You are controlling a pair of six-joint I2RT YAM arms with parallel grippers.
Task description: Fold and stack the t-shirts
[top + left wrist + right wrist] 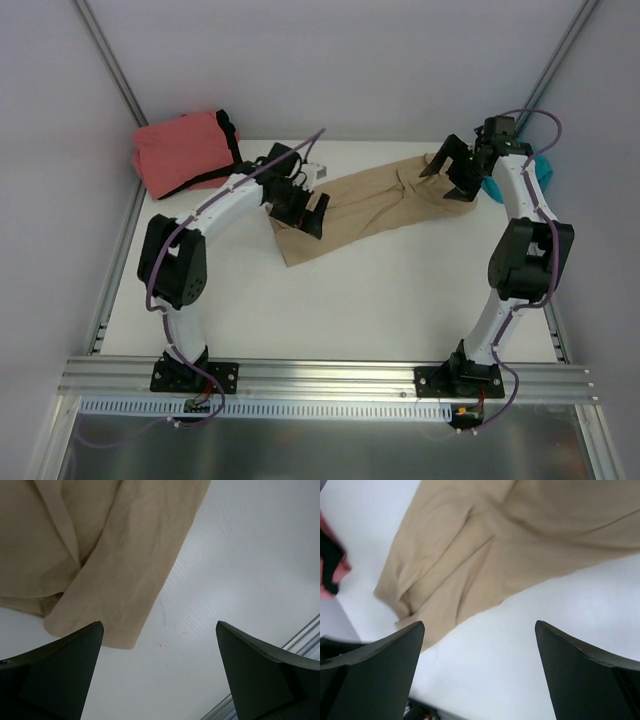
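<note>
Tan t-shirt point(375, 205) laid out, apparently for folding; left gripper point(300, 210) at its 8 o'clock end, right gripper point(452, 173) at 2 o'clock (both released, empty)

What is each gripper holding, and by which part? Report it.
Nothing is held. The left gripper and right gripper are both open near the tan t-shirt, with no cloth between them.

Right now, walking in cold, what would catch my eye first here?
A tan t-shirt lies rumpled slantwise across the far half of the white table, the left gripper and right gripper hanging open over its two ends, holding nothing. A coral-pink shirt with a black shirt is heaped in the far left corner.
</note>
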